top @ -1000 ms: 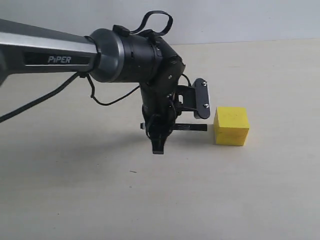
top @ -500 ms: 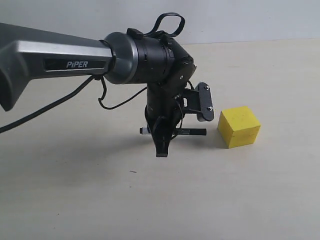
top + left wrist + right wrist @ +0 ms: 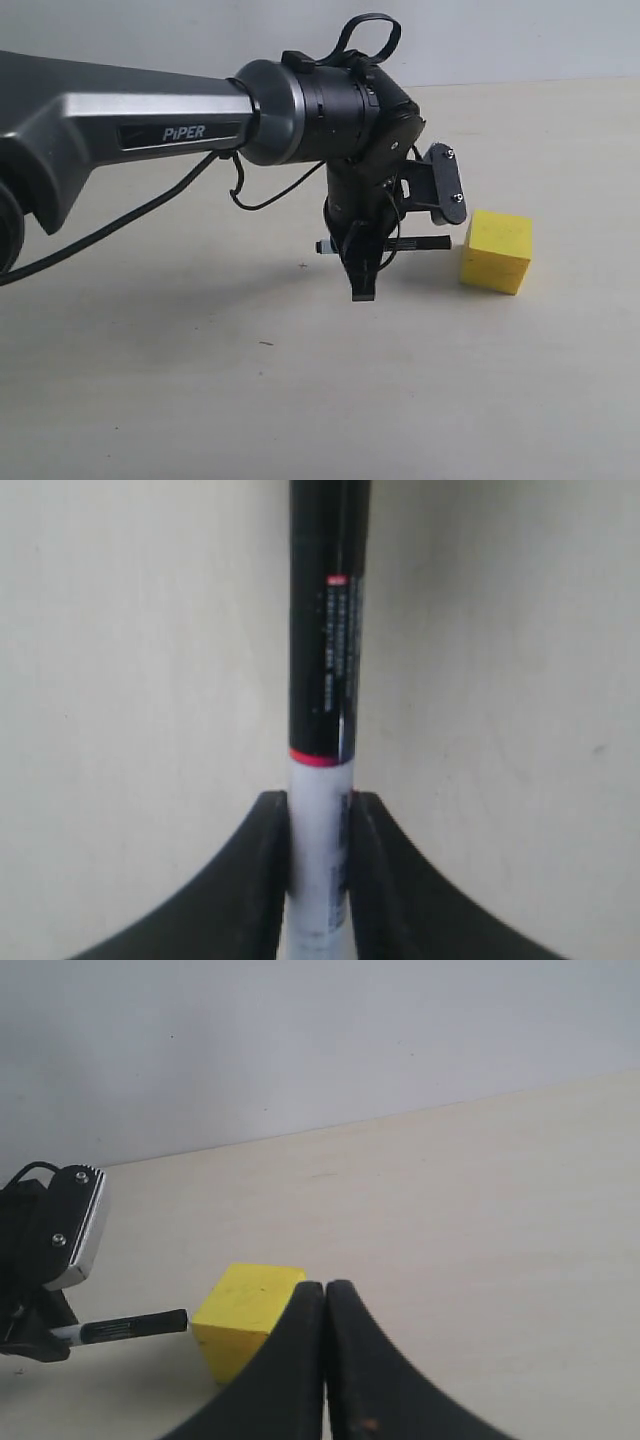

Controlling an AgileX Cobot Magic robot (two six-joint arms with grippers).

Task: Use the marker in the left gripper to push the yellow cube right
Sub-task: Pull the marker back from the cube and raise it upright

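Observation:
The yellow cube point(image 3: 496, 250) sits on the pale table, right of my left gripper point(image 3: 362, 262). That gripper points down and is shut on the marker point(image 3: 400, 244), which lies level with its black cap toward the cube. The cap's tip is at the cube's left face or a hair short of it. In the left wrist view the two black fingers point(image 3: 265, 880) pinch the white barrel of the marker point(image 3: 325, 660), and the cube is out of view. My right gripper point(image 3: 325, 1295) is shut on nothing, and past it I see the cube point(image 3: 245, 1310) and the marker point(image 3: 130, 1328).
The table point(image 3: 500, 380) is a bare beige surface, and a pale wall point(image 3: 520, 40) runs along its far edge. The left arm's camera bracket point(image 3: 443, 185) and a cable loop point(image 3: 365, 30) stick out around the wrist. The right arm does not show in the exterior view.
The left arm has travelled right with the marker held level. The yellow cube has slid right ahead of the marker's tip and turned a little.

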